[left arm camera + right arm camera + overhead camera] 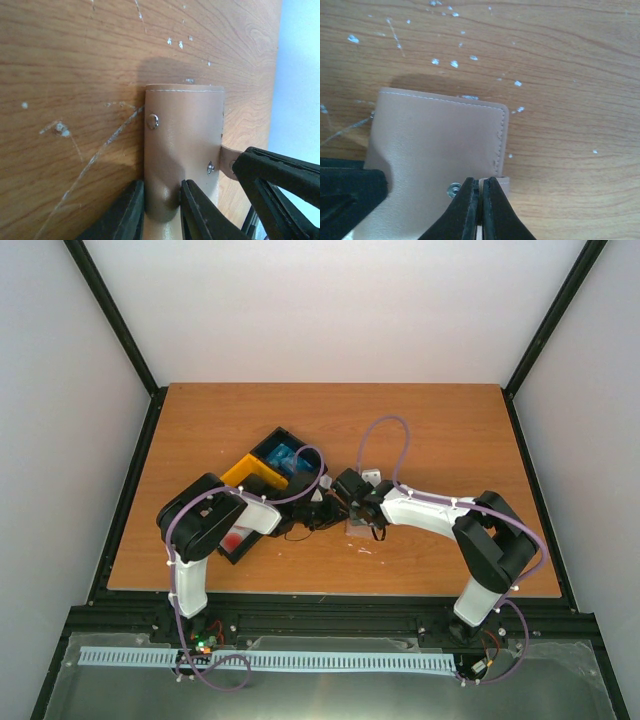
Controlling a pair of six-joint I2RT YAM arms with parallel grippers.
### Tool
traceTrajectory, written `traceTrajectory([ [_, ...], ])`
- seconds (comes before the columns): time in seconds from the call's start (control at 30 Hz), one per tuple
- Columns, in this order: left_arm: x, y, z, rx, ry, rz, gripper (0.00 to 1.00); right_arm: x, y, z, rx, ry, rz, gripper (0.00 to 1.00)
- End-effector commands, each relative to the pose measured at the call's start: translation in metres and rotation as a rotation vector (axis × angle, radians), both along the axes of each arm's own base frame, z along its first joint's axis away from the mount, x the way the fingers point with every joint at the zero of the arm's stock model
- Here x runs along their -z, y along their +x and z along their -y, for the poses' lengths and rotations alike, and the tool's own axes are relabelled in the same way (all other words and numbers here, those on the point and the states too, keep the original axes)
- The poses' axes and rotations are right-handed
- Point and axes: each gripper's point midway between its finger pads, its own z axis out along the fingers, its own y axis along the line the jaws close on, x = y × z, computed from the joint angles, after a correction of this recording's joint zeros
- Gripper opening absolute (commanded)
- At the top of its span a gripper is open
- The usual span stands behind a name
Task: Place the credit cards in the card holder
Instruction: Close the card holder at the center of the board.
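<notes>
The pinkish-tan card holder (182, 135) lies closed on the wooden table, small in the top view (358, 528) between the two wrists. My left gripper (161, 202) is part open at its near end, with the leather between its fingers. My right gripper (481, 192) is shut on the holder's (435, 145) thin snap strap beside the metal stud (453, 189). In the top view both grippers meet at the table's middle, the left one (325, 512) and the right one (352, 508). Blue credit cards (283, 458) lie in a black bin, and a red card (238, 538) lies in another bin.
A yellow bin (255, 475) stands beside the black bin (298, 445) just behind my left arm. The bin with the red card is partly under my left forearm (215, 520). White walls and a black frame (130, 360) close the table in.
</notes>
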Motion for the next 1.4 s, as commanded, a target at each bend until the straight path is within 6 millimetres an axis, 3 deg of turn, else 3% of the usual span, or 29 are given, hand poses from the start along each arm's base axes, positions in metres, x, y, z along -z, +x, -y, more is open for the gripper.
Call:
traceTrajectory([
  [0.0, 0.084, -0.046, -0.047, -0.023, 0.266, -0.22, 0.22, -0.005, 0.007, -0.014, 0.008, 0.08, 0.041, 0.03],
  [0.5, 0.084, -0.046, -0.046, -0.019, 0.261, -0.221, 0.22, 0.018, -0.001, -0.019, -0.021, 0.07, -0.037, 0.03],
  [0.73, 0.085, -0.046, -0.046, -0.02, 0.265, -0.223, 0.22, 0.02, -0.003, -0.017, -0.026, 0.048, -0.052, 0.03],
  [0.93, 0.086, -0.046, -0.046, -0.021, 0.268, -0.224, 0.22, 0.008, -0.003, -0.011, -0.029, 0.032, -0.032, 0.03],
  [1.37, 0.087, -0.046, -0.047, -0.023, 0.271, -0.225, 0.22, 0.013, -0.005, -0.005, -0.02, -0.003, -0.042, 0.03],
])
